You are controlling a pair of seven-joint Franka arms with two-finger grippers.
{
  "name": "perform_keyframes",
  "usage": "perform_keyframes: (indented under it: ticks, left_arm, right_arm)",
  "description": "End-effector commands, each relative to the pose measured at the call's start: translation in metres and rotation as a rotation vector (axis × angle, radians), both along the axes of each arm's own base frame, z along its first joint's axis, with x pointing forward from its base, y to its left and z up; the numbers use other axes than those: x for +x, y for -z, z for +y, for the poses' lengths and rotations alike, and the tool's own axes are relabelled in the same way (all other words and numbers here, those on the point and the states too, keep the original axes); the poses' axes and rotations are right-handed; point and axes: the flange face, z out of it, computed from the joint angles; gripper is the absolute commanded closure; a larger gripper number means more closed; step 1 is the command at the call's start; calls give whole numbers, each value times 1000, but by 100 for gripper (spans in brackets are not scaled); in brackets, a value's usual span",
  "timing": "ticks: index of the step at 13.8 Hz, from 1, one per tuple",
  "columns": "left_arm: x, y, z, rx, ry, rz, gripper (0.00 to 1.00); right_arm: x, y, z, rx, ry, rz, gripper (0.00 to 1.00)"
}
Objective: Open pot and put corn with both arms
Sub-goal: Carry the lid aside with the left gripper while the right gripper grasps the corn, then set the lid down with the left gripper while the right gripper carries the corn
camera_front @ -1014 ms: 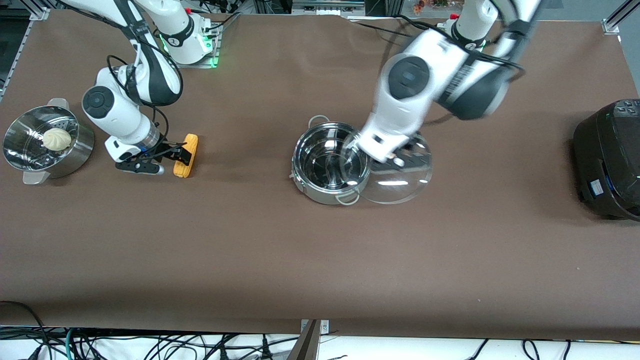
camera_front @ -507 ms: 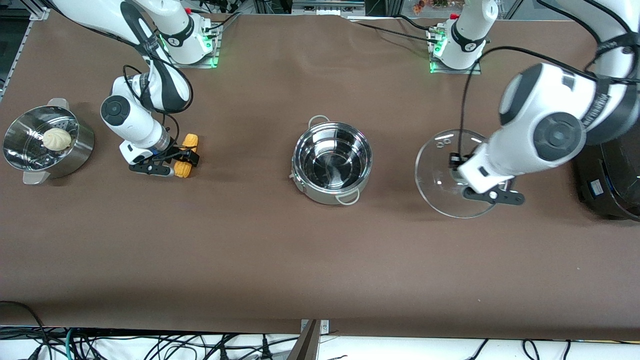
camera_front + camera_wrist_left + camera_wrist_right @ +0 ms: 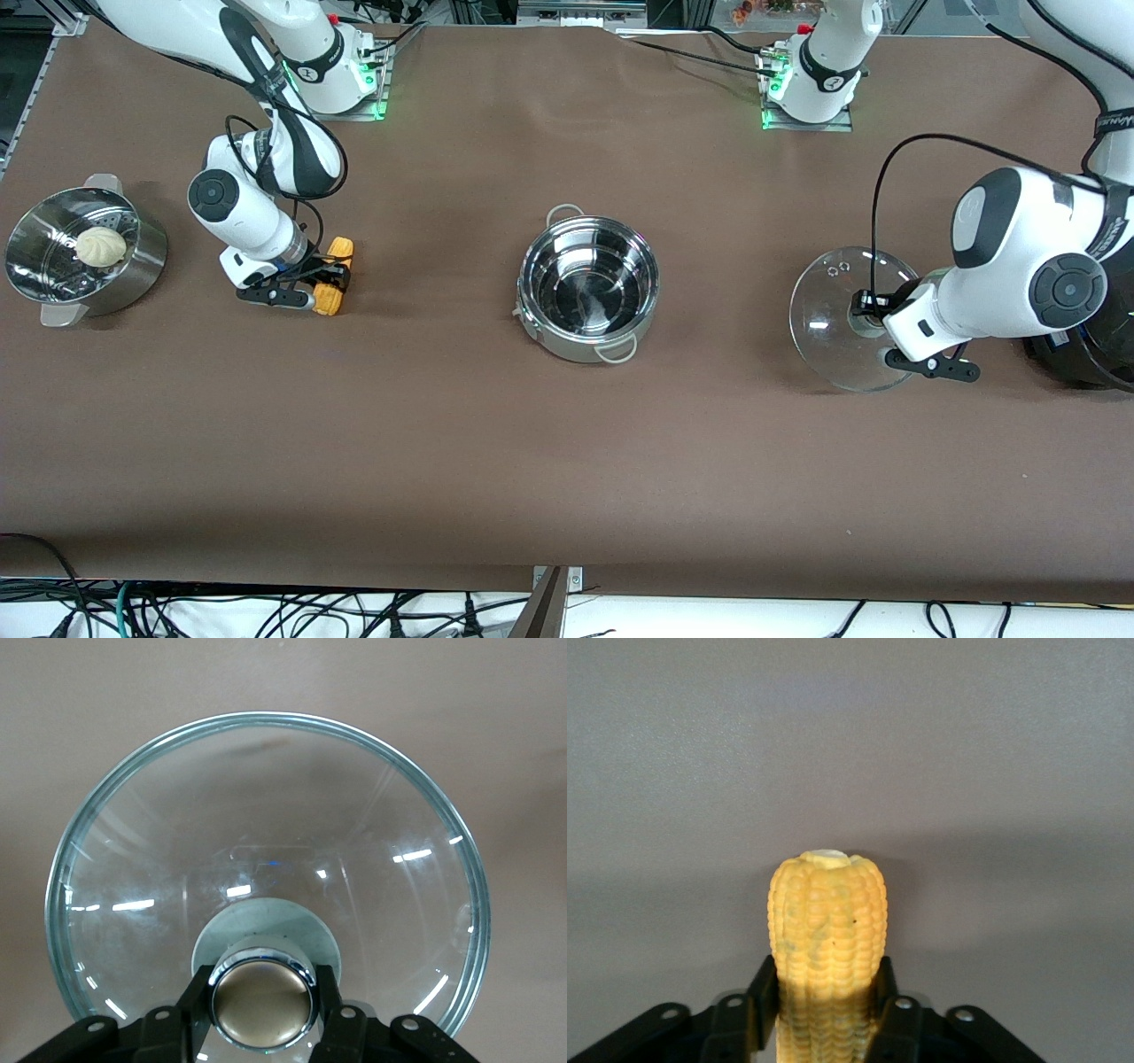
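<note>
The shiny steel pot (image 3: pixel 589 285) stands open and empty in the middle of the table. My left gripper (image 3: pixel 866 312) is shut on the chrome knob (image 3: pixel 263 1005) of the glass lid (image 3: pixel 842 317), holding it well above the table toward the left arm's end, beside the black cooker. In the left wrist view my left gripper (image 3: pixel 263 1010) clamps the knob from both sides. My right gripper (image 3: pixel 321 276) is shut on the yellow corn (image 3: pixel 335 277) toward the right arm's end. In the right wrist view the corn (image 3: pixel 827 930) sticks out between the fingers of my right gripper (image 3: pixel 827 1005).
A steel pot with a perforated insert (image 3: pixel 84 252) holding a white bun (image 3: pixel 100 245) stands at the right arm's end. A big black cooker (image 3: pixel 1085 283) stands at the left arm's end, close to my left arm.
My left gripper carried the glass lid off the pot toward the left arm's end and lowered it beside the cooker. My right gripper closed on the corn.
</note>
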Motion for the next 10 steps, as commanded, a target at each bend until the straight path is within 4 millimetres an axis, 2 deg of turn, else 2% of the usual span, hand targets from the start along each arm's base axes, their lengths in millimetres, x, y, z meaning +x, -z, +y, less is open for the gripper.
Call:
perform_keyframes:
  ticks: [1,2,5,7,10]
  left_arm:
    - [-12,17,12,4,50,-26,88]
    - [-14,28,13,24,67,-38,88]
    - [-25,65,15,11,71,-66,87]
    - [-26,90,19,21,98,-100,88]
    - [-24,107,21,29,122,-109,90]
  right_arm:
    - [-8,0,1,7,14,-10,89]
    - [-7,0,2,7,13,-10,97]
    - [10,-24,13,13,-22,-26,100]
    - [32,-58,23,11,-32,10,100]
    - [66,-121,40,10,-51,62,100]
